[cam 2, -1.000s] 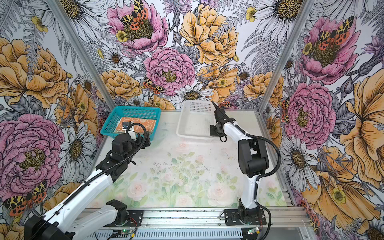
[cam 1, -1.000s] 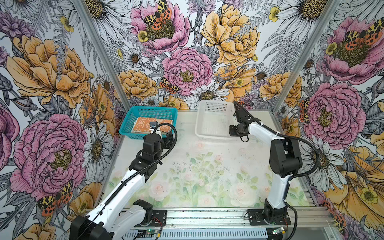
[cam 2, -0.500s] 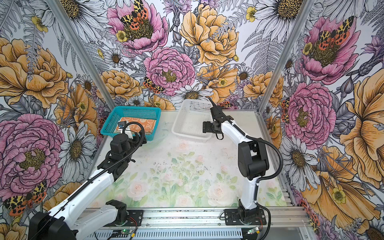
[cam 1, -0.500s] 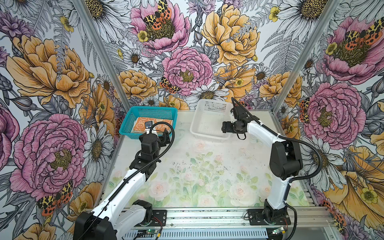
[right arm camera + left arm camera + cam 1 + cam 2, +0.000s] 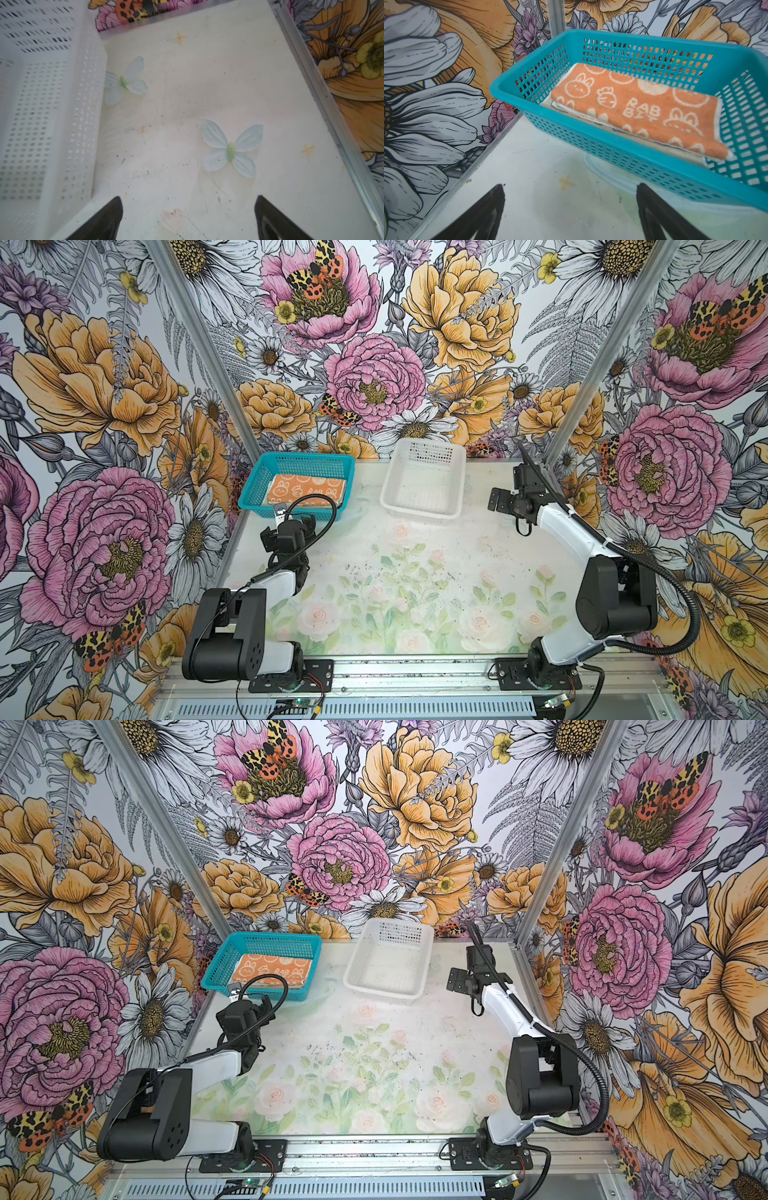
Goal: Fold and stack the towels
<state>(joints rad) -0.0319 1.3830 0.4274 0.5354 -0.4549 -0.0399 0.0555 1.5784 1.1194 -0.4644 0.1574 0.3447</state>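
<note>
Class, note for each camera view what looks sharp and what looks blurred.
Right wrist view: white basket smeared by blur, butterfly print clearer. Left wrist view: orange towel and teal basket crisp. Both top views: sharp, evenly lit.

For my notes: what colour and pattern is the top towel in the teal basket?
Top towel: orange with white bunnies, RABBIT lettering; clearest in left wrist view.

- We log the left arm (image 5: 277, 585) and right arm (image 5: 566, 527): white link shells, black joint housings.
- A black corrugated cable (image 5: 695, 614) trails each arm.
- Black base plates (image 5: 318, 670), thin red wires.
- On the left hand (image 5: 569, 207) and right hand (image 5: 188, 209): black tapered fingers.
</note>
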